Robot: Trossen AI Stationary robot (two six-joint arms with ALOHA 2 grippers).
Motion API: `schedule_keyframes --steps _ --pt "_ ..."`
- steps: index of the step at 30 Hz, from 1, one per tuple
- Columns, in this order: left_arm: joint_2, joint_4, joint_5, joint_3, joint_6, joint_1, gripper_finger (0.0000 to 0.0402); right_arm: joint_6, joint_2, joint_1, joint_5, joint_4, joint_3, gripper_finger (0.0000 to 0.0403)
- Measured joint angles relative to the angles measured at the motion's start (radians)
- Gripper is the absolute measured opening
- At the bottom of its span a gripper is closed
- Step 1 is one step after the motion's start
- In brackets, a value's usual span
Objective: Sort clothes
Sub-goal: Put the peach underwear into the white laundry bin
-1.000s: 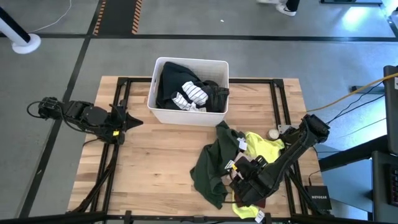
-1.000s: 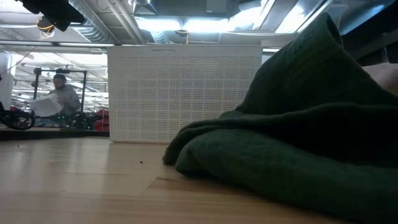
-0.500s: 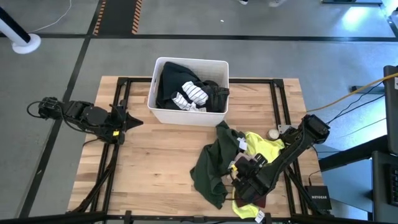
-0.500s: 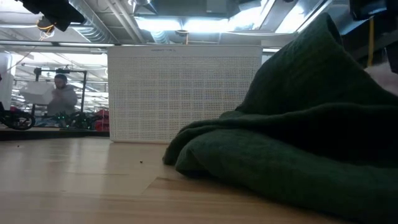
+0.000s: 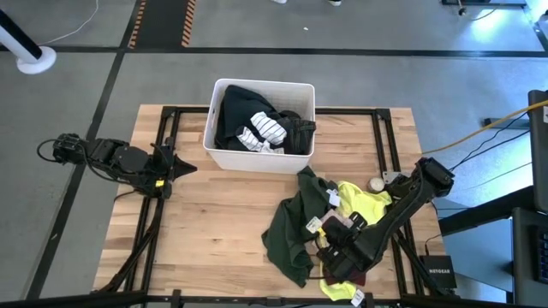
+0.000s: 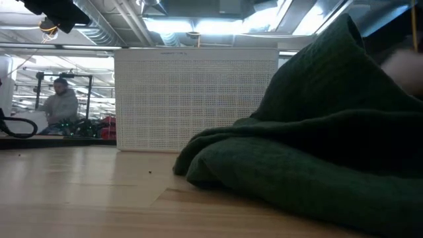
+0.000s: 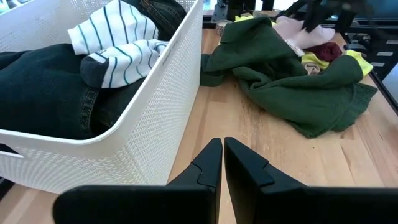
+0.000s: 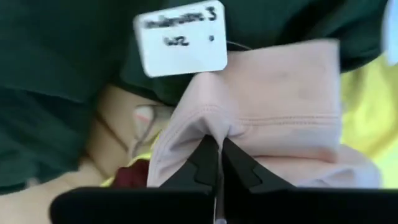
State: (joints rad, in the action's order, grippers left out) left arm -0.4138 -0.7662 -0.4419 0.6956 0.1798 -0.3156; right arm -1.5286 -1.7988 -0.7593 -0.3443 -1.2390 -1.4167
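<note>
White bin on wooden table

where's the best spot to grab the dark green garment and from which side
Grip the raised ridge of the dark green garment, where the low view shows its folds bunched high, probably coming straight down from above. Its bin-side and left edges lie clear on the table; the other side lies against the neon yellow garment and the right gripper, shut on the pale pink garment. The left gripper waits, shut.
</note>
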Motion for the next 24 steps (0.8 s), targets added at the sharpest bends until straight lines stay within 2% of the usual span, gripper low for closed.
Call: schedule_keyframes --steps 8,12,18,24 --pt "0.000 0.000 0.000 0.000 0.000 0.000 0.0013 0.080 0.000 0.000 -0.098 -0.134 -0.239 0.0013" --pt "0.000 0.000 0.000 0.000 0.000 0.000 0.0013 0.121 0.000 0.000 -0.204 -0.176 -0.343 0.0006" --pt "0.000 0.000 0.000 0.000 0.000 0.000 0.0013 0.221 0.000 0.015 -0.418 -0.182 -0.477 0.0014" --pt "0.000 0.000 0.000 0.000 -0.001 0.000 0.0013 0.333 0.000 0.077 -0.509 -0.167 -0.570 0.0012"
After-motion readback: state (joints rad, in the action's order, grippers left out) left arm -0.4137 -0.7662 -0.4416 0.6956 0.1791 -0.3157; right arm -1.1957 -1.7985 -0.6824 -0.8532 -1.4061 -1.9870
